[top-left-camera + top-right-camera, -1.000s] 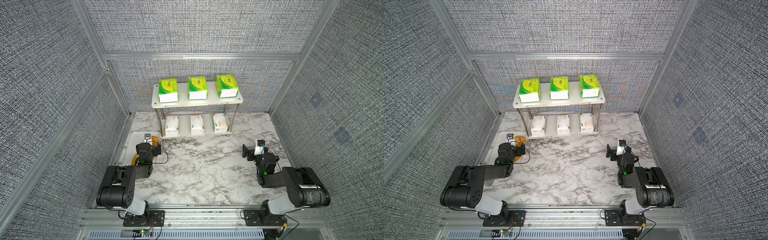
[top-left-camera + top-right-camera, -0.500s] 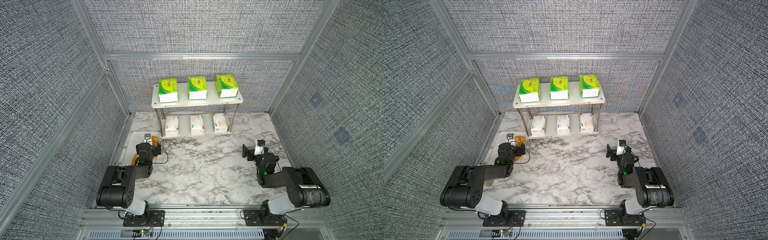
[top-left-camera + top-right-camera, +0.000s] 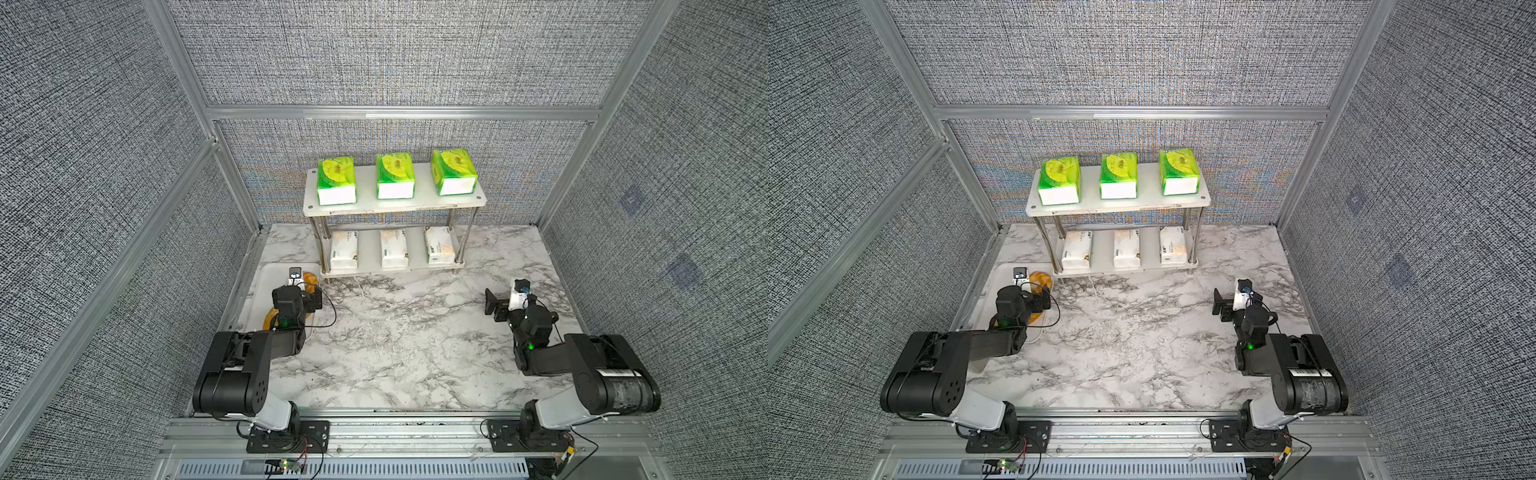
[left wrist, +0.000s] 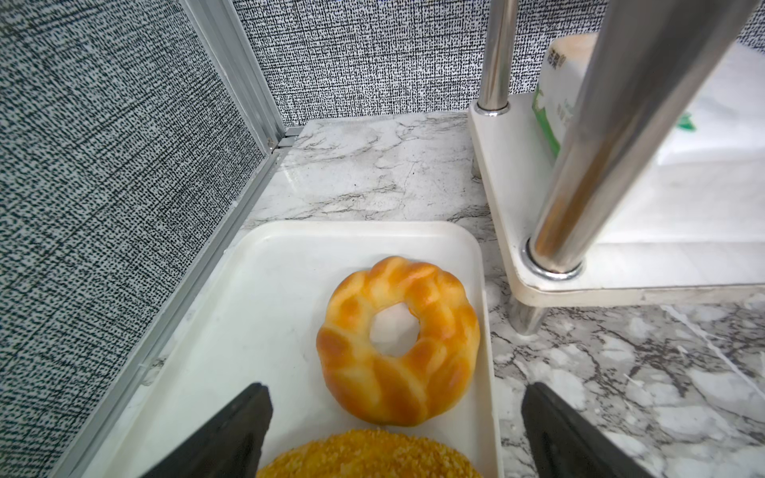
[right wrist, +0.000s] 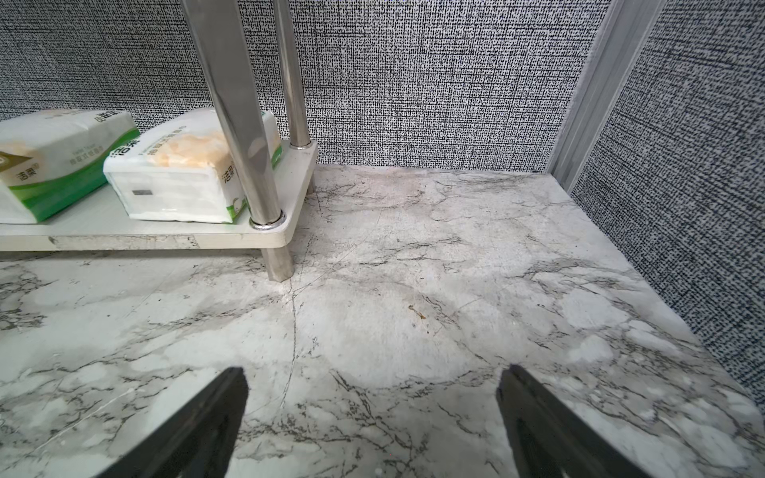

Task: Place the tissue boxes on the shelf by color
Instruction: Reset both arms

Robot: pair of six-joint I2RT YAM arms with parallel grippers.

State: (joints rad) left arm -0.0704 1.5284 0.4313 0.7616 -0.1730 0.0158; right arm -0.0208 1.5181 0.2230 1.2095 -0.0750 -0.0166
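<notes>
Both sets of jaws stand spread wide and grasp nothing. All six boxes sit on the shelf [image 3: 424, 202] at the back wall, well apart from either arm. Three green tissue boxes [image 3: 395, 175] stand in a spaced row on the upper board, and three white tissue boxes [image 3: 394, 248] stand in a matching row on the lower board. The left gripper [image 4: 395, 391] hangs low over a white tray [image 4: 269, 289] just beside the shelf's corner. A bread ring [image 4: 439, 331] lies just ahead of its fingers and a loaf [image 4: 368, 453] lies between them. The right gripper [image 5: 372, 372] hovers over the bare marble table [image 5: 414, 269]. A shiny front leg [image 5: 236, 103] stands between it and the nearest white box.
</notes>
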